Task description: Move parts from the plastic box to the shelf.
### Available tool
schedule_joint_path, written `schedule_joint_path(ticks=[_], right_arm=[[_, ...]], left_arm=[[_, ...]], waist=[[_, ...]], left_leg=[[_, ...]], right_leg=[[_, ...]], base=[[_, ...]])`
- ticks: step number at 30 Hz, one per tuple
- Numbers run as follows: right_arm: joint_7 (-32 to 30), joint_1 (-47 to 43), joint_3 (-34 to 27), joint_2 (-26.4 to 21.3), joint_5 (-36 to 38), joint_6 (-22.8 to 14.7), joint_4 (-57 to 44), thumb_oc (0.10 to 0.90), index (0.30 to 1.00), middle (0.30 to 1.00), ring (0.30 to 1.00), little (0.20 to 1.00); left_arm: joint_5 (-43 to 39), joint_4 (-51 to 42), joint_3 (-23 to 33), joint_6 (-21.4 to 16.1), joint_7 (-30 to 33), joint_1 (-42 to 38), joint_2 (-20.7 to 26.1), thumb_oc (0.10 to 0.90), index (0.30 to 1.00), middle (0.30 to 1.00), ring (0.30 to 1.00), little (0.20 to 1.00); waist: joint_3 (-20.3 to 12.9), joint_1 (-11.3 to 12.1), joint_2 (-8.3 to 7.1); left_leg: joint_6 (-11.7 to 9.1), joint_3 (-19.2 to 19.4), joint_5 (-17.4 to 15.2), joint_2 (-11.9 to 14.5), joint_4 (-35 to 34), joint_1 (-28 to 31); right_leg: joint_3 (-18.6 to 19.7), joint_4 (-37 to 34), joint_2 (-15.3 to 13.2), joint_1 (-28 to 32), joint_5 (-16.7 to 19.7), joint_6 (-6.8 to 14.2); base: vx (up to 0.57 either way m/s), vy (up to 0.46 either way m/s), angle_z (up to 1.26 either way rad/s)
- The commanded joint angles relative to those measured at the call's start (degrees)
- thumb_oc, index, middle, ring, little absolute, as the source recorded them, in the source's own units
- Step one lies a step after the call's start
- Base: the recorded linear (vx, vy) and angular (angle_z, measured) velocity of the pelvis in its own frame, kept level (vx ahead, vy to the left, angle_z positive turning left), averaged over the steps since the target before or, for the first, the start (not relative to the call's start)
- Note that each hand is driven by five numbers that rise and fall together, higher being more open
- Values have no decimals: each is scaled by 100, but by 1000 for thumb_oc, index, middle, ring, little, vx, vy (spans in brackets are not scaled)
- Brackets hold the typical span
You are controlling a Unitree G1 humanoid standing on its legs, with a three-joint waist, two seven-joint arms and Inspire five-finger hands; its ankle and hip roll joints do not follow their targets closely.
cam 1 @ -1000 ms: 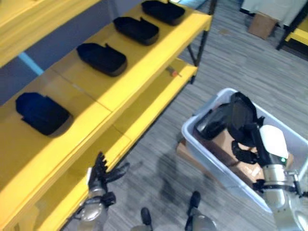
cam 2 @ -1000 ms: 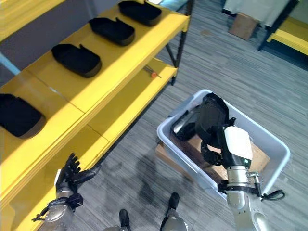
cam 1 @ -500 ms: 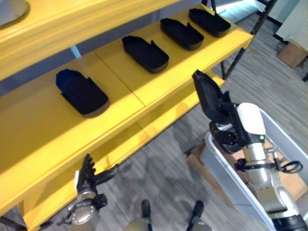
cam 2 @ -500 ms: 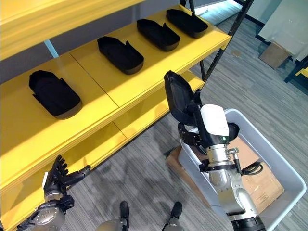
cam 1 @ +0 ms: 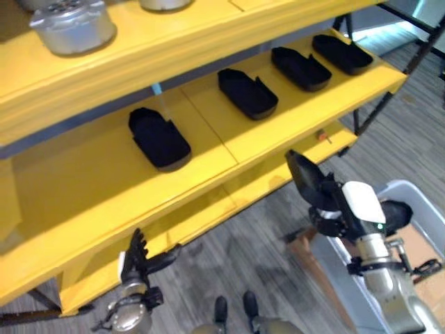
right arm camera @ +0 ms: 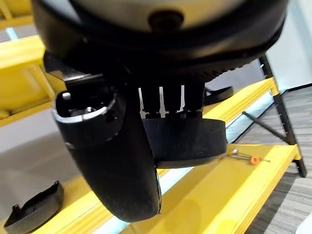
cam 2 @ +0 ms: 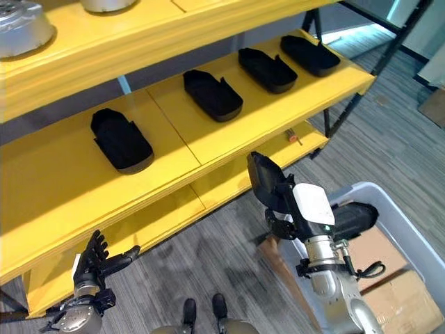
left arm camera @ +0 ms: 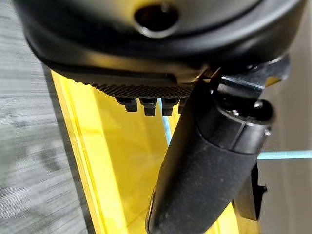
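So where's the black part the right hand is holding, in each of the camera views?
Left eye view: black part right of centre, above the right hand.
Right eye view: just right of centre.
Right wrist view: centre, past the fingers.
Left wrist view: none seen.
Shared landmark: the orange-handled tool on the yellow shelf.

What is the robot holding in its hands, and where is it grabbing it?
The right hand holds a black part by its lower end, fingers curled round it. The left hand is open and holds nothing.

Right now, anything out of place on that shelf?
One thing: a small orange-handled tool lies loose on the lower shelf, away from the four black parts lined up on the middle shelf. The right hand holds a fifth part.
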Motion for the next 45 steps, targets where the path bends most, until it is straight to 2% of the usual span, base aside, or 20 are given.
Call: schedule_joint_path(ticks=[1, 2, 3, 4, 6, 7, 8, 9, 10, 12, 14, 16, 20, 28, 33, 45], right_arm=[[-556, -659, -883, -292, 226, -441, -695, 400, 300, 300, 300, 300], [-638, -616, -1027, -346, 219, -416, -673, 400, 300, 300, 300, 300], [-786, -563, -1133, -350, 201, -366, -620, 400, 300, 300, 300, 300], [-792, -562, -1135, -349, 200, -367, -617, 400, 300, 300, 300, 300], [-911, -384, -1184, -171, 232, -360, -551, 400, 300, 300, 300, 300], [-944, -341, -1202, -156, 247, -344, -548, 400, 300, 300, 300, 300], [-988, -378, -1176, -180, 284, -301, -483, 400, 300, 300, 300, 300], [-995, -451, -1105, -234, 263, -264, -404, 400, 300, 300, 300, 300], [-988, -484, -1107, -230, 254, -243, -406, 400, 300, 300, 300, 300], [-938, -522, -1063, -225, 239, -226, -461, 400, 300, 300, 300, 300], [-916, -608, -1074, -168, 205, -185, -527, 400, 300, 300, 300, 300], [-927, -704, -1051, -117, 182, -153, -566, 400, 300, 300, 300, 300], [-906, -786, -1010, -66, 129, -107, -633, 400, 300, 300, 300, 300], [-825, -922, -1023, -94, 8, -162, -813, 400, 300, 300, 300, 300], [-733, -1151, -937, -230, -100, -206, -938, 400, 300, 300, 300, 300], [-493, -1764, -483, -548, -214, -229, -973, 400, 300, 300, 300, 300]], left_arm=[[1, -197, -40, -448, 23, -530, 383, 900, 1000, 1000, 1000, 1000], [-41, -193, -151, -425, -33, -600, 341, 900, 1000, 1000, 1000, 1000], [-79, -196, -248, -422, -75, -700, 327, 900, 1000, 1000, 1000, 1000], [-81, -193, -251, -424, -76, -704, 329, 900, 1000, 1000, 1000, 1000], [-78, -204, -195, -451, -2, -632, 317, 900, 1000, 1000, 1000, 1000], [-92, -219, -178, -439, 40, -603, 303, 900, 1000, 1000, 1000, 1000], [-103, -245, -143, -433, 99, -588, 303, 900, 1000, 1000, 1000, 1000], [-135, -230, -125, -447, 132, -581, 302, 900, 1000, 1000, 1000, 1000], [-128, -268, -115, -473, 135, -519, 260, 900, 1000, 1000, 1000, 1000], [-106, -353, -90, -508, 105, -465, 290, 900, 1000, 1000, 1000, 1000], [-53, -396, -27, -520, 106, -439, 392, 900, 1000, 1000, 1000, 1000], [-37, -402, 20, -527, 134, -494, 501, 900, 1000, 1000, 1000, 1000], [-19, -437, 79, -527, 181, -512, 575, 900, 1000, 1000, 1000, 1000], [-28, -418, 180, -508, 196, -480, 582, 900, 1000, 1000, 1000, 1000], [-62, -381, 220, -484, 151, -406, 536, 900, 1000, 1000, 1000, 1000], [-184, -313, 232, -477, 150, -348, 496, 900, 1000, 1000, 1000, 1000]], waist=[[-295, -133, 31], [-238, -254, 60], [-175, -427, 24], [-179, -425, 24], [-236, -387, -37], [-249, -392, -40], [-257, -332, -22], [-272, -270, 89], [-313, -251, 189], [-318, -173, 241], [-341, -106, 196], [-401, -83, 145], [-483, -86, 28], [-624, -65, -203], [-713, -5, -337], [-799, 166, -558]], left_leg=[[62, 152, -126, -209, 307, -144], [-15, 566, -176, -105, 545, -250], [-115, 1171, -191, 325, 755, -348], [-123, 1169, -196, 330, 775, -366], [-317, 823, 219, 990, 567, -398], [-403, 813, 453, 1231, 405, -399], [-478, 627, 747, 1529, 85, -349], [-563, 387, 783, 1548, -192, -204], [-680, 422, 782, 1545, -215, -216], [-625, 391, 577, 1388, -148, -113], [-526, 467, 312, 1126, -4, -114], [-443, 573, 161, 936, 19, -124], [-341, 664, 24, 762, 56, -146], [-220, 839, -124, 630, 51, -138], [-170, 909, -105, 599, -112, -51], [-153, 871, -118, 613, -188, 40]], right_leg=[[-58, 928, -120, -272, -849, 525], [-330, 978, -266, -300, -867, 529], [-596, 1047, -496, -313, -888, 546], [-599, 1049, -492, -322, -886, 541], [-624, 1031, -599, -202, -969, 557], [-652, 1055, -614, -202, -992, 544], [-661, 1128, -612, -234, -1079, 570], [-582, 1150, -571, -185, -1165, 590], [-571, 1128, -590, -114, -1160, 599], [-540, 1014, -768, 48, -1109, 648], [-546, 702, -1102, 171, -869, 830], [-563, 498, -1319, 145, -675, 976], [-500, 297, -1482, 101, -482, 1110], [-366, 48, -1600, 3, -221, 1263], [-306, -7, -1602, -30, -134, 1328], [-335, -12, -1561, 33, -157, 1332]], base=[[-110, -58, 84], [-151, -8, 106], [-119, 14, 161], [-72, 12, 204], [17, 29, 123], [46, 118, -26], [64, 213, -35], [115, 321, -33], [167, 420, -30], [144, 401, -18], [94, 414, 8], [42, 343, 23], [13, 195, 13], [0, 98, -5], [6, 47, -21], [9, -1, -1]])
